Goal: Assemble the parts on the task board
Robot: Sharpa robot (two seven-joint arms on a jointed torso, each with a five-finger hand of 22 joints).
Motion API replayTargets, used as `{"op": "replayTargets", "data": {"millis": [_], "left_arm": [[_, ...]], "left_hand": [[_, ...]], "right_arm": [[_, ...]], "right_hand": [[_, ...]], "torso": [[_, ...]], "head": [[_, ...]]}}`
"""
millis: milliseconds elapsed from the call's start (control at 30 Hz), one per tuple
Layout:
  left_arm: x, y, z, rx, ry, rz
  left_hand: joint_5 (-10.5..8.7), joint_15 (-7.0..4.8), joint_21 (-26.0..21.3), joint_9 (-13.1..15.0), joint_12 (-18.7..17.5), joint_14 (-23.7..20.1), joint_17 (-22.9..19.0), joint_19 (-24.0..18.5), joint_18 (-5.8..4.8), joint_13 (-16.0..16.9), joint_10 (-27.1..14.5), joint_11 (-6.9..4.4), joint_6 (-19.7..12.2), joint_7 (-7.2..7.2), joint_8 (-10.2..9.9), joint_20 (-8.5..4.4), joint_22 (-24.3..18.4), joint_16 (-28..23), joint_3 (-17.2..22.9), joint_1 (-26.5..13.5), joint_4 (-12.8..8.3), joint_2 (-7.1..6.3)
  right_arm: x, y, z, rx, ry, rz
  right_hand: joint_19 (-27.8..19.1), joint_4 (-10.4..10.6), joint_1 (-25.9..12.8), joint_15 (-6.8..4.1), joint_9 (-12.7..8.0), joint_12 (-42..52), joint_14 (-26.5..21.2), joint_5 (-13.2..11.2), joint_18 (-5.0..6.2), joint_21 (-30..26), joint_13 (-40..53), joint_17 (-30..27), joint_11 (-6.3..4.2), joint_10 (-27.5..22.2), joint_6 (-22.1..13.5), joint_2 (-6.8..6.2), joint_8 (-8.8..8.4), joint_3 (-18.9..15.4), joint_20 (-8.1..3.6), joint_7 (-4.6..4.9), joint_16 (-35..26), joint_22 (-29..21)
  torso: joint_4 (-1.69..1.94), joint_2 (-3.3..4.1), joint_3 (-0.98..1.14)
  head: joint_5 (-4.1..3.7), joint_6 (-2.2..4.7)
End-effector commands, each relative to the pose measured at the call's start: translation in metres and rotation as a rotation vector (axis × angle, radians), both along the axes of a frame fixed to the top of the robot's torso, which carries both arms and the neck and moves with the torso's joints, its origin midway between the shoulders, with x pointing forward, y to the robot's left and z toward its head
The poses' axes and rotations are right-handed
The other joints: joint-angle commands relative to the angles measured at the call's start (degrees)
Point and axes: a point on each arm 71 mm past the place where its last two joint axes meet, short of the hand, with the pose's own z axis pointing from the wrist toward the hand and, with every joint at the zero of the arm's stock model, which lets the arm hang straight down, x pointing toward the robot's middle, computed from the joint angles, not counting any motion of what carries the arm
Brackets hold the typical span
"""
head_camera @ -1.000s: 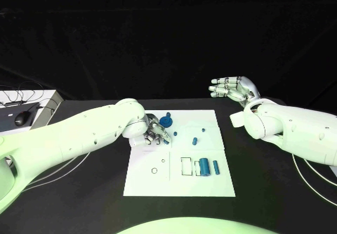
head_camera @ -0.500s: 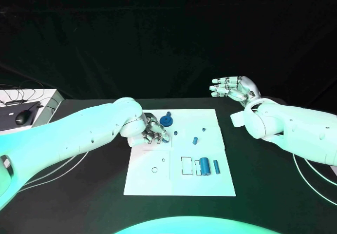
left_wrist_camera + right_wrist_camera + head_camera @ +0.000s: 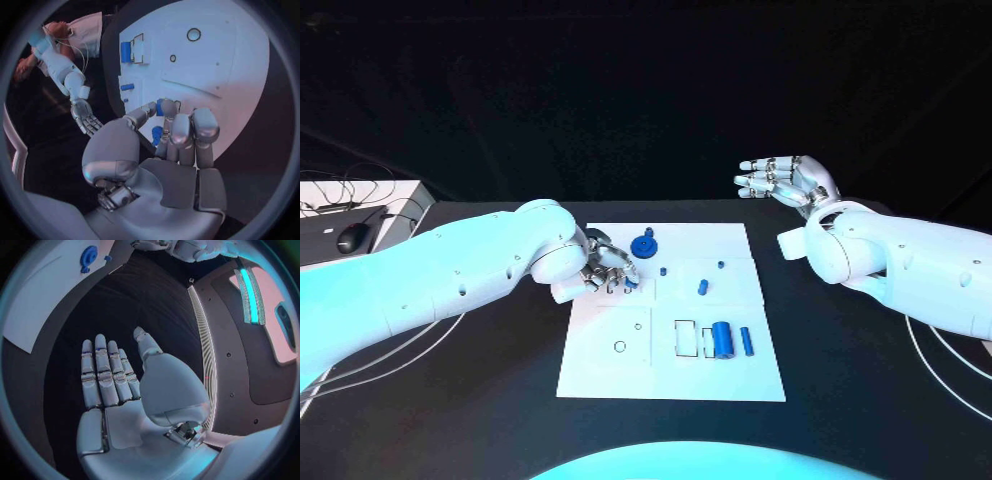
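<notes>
The white task board [image 3: 669,375] lies mid-table. My left hand [image 3: 607,268] hovers over its far left corner, fingers [image 3: 181,129] curled down toward the plate. Blue shows between thumb and fingers [image 3: 161,106], and it is held. A blue gear [image 3: 643,245] sits just beyond that hand, also seen as a gear [image 3: 89,255] from the right wrist. Small blue pegs [image 3: 662,271] [image 3: 702,287] [image 3: 720,265] lie mid-board. A blue cylinder [image 3: 721,339] and a thin blue bar [image 3: 747,341] lie near the front. My right hand [image 3: 783,180] is raised, flat and holding nothing, off the board's far right.
Two round holes [image 3: 620,347] and two rectangular slots [image 3: 682,339] mark the board's near half. A white box with a mouse and cables [image 3: 351,215] stands at the table's far left. Thin cables [image 3: 935,360] trail under my right arm.
My left hand has drawn slightly back toward the board's left edge, fingers still curled. The right hand and the loose parts have stayed in place.
</notes>
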Motion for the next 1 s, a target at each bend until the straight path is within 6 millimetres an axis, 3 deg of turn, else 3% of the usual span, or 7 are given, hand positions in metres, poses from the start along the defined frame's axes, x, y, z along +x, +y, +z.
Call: {"op": "replayTargets", "data": {"millis": [33, 600, 1000], "left_arm": [[0.0, 0.004, 0.004, 0.014, -0.058, 0.051], [-0.002, 0.006, 0.008, 0.079, -0.217, 0.085], [-0.009, -0.004, -0.003, 0.11, -0.243, 0.062]], "left_hand": [[0.91, -0.5, 0.3, 9.9, -0.4, 0.1, 0.0, 0.2, -0.72, 0.2, 0.9, -0.33, 2.2, -1.87, 1.4, -0.43, 0.2, 0.2, 4.7, -0.8, -4.4, -0.28], [2.38, -0.81, 0.7, 10.8, -2.2, 0.3, -0.4, 1.2, -1.23, 1.5, 2.9, -0.85, 4.5, -2.59, 0.7, -0.86, 1.5, 0.4, 5.3, -1.1, -4.2, -1.67], [3.86, -0.93, 0.7, 11.3, -3.2, 0.2, -0.8, 1.5, -1.42, 2.4, 3.6, -1.0, 5.1, -2.73, 0.3, -1.08, 1.9, 0.5, 5.7, -1.3, -4.4, -2.08]], "right_arm": [[0.0, 0.001, 0.0, -0.004, -0.001, 0.017], [0.0, -0.001, -0.001, -0.007, 0.001, 0.016], [0.0, -0.001, -0.002, -0.007, 0.003, 0.02]], "right_hand": [[-0.4, 0.0, 0.4, -0.07, 0.0, -0.1, -0.5, -0.2, -0.35, -0.1, -0.1, -0.1, 0.22, 0.0, -0.2, 0.09, -0.37, 0.2, 0.15, 0.32, -0.2, 0.0], [-0.6, 0.0, 0.4, 0.0, 0.0, -0.1, -0.6, -0.2, -0.35, -0.1, -0.1, -0.1, 0.27, -0.1, -0.3, 0.04, -0.39, 0.2, 0.22, 0.34, -0.2, 0.0], [-0.8, 0.0, 0.3, 0.03, 0.0, -0.1, -0.8, -0.2, -0.35, -0.1, -0.1, -0.1, 0.3, -0.2, -0.3, 0.0, -0.37, 0.1, 0.3, 0.35, -0.2, 0.0]], "torso": [[0.15, -0.12, 0.06], [0.05, -0.09, 0.08], [0.05, -0.07, 0.09]], "head": [[-0.04, -0.12], [0.29, -0.55], [0.32, -0.95]]}}
